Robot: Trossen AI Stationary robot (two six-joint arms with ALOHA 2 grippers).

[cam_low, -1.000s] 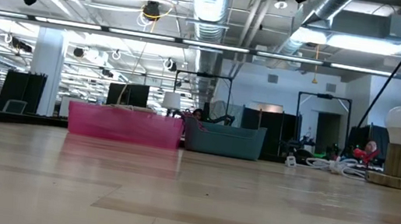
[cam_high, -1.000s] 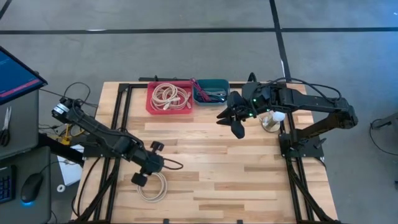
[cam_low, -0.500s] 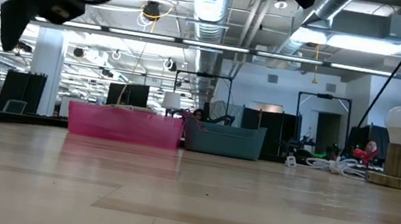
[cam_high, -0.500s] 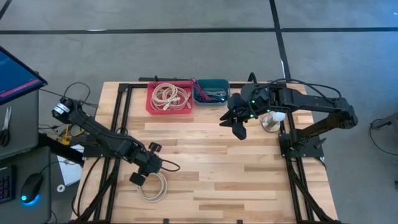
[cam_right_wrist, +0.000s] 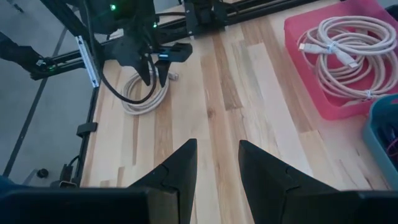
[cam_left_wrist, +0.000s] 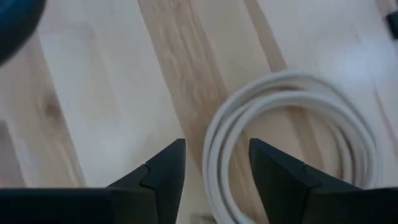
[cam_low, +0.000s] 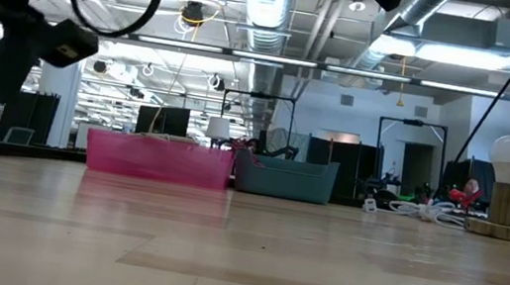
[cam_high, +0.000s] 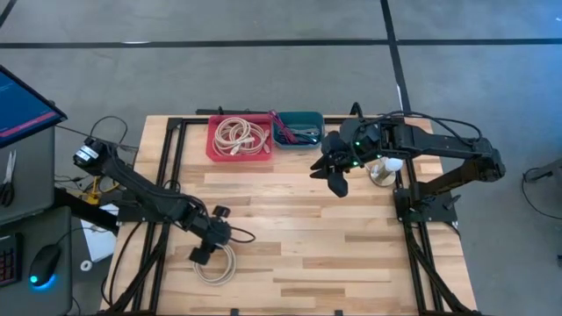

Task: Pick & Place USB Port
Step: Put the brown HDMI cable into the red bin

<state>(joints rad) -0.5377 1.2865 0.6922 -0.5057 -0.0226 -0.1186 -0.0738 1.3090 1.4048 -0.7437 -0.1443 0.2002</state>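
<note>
Two arms reach over the wooden table [cam_high: 351, 246] before you. The left arm stretches low from the table's left edge toward the front, its left gripper [cam_high: 209, 244] hanging over the coiled white cable [cam_high: 216, 265] that lies near the front edge. From that arm's own wrist camera you see the left gripper [cam_left_wrist: 216, 163] pointing down with its fingers [cam_left_wrist: 163, 167] spread apart and nothing between them; one strand of the coiled white cable [cam_left_wrist: 292, 130] runs under the gap. The right arm folds in from the right side, and its right gripper [cam_high: 337, 168] hangs above the table just in front of the teal bin [cam_high: 297, 128]. Its wrist camera shows the right gripper [cam_right_wrist: 217, 163] partly open and empty.

The right wrist camera gives you a slanted look at the left gripper [cam_right_wrist: 153, 70] poised over the coil, and at the bundled cables in the pink bin [cam_right_wrist: 348, 56]. The table-level camera shows the pink bin [cam_low: 158, 159] and teal bin [cam_low: 290, 178] side by side, with a lamp bulb on a wooden base [cam_low: 509, 188] at the table's right.
</note>
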